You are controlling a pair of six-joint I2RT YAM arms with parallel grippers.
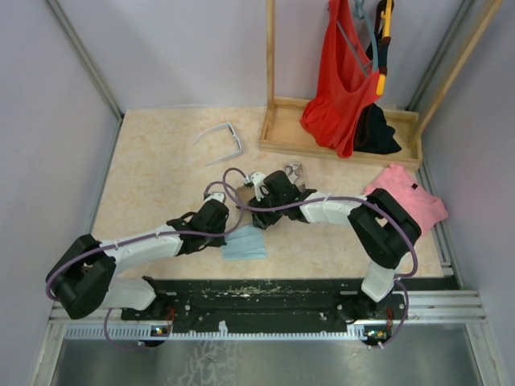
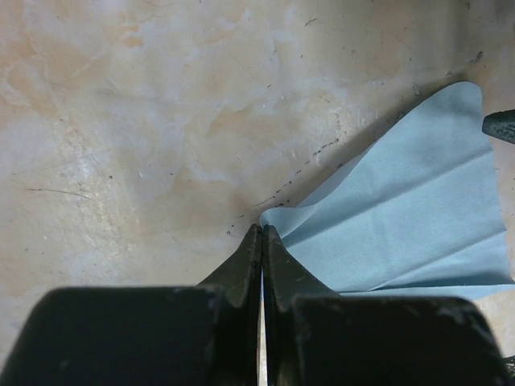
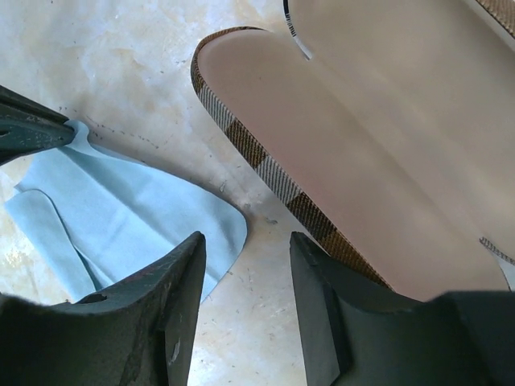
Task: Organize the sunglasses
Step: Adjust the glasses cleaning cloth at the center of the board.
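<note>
The white-framed sunglasses [image 1: 223,138] lie open on the table at the back left, away from both arms. A thin dark wire pair [image 1: 294,170] shows just beyond the right wrist, partly hidden. My left gripper [image 2: 262,229] [image 1: 234,227] is shut, pinching the corner of a light blue cloth [image 2: 418,209] [image 1: 245,244] that lies flat. My right gripper [image 3: 246,241] [image 1: 259,211] hovers open over bare table, with nothing between its fingers. The cloth [image 3: 121,217] is on its left and an open brown-striped case [image 3: 265,173] with a pale lining on its right.
A wooden rack's tray [image 1: 282,133] stands at the back right, with a red garment [image 1: 342,80] hanging over it and a black cloth [image 1: 374,133] inside. A pink cloth [image 1: 406,197] lies by the right arm's elbow. Grey walls close in both sides.
</note>
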